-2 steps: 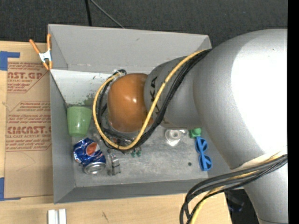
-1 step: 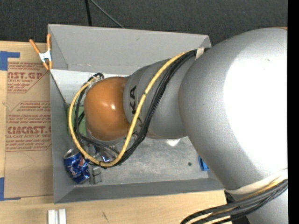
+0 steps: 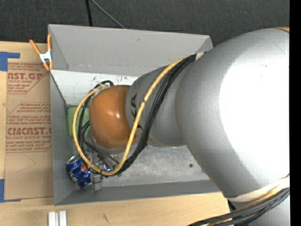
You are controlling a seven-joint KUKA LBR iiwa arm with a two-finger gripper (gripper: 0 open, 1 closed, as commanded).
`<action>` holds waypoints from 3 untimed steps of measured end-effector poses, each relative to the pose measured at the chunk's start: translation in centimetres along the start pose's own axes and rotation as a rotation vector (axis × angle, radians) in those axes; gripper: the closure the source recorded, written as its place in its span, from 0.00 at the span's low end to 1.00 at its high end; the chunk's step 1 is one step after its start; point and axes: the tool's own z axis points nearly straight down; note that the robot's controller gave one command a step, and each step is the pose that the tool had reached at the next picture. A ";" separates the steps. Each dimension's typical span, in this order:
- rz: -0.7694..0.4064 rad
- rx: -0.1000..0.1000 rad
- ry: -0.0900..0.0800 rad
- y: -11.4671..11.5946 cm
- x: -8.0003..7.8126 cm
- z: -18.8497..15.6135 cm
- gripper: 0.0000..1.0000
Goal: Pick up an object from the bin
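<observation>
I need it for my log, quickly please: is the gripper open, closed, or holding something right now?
Gripper: cannot be told. It is low in the bin, at the lower-left corner in the view, next to a blue drink can.

The arm (image 3: 225,121) reaches leftward, its orange wrist cover (image 3: 108,117) above the gripper (image 3: 98,165), seemingly pointed down.
</observation>
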 end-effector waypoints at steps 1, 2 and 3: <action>0.136 -0.001 -0.007 0.3 -0.1 2.9 0.00; 0.137 -0.002 -0.010 0.3 -0.2 2.8 0.00; 0.137 -0.002 -0.007 0.3 -0.2 2.8 1.00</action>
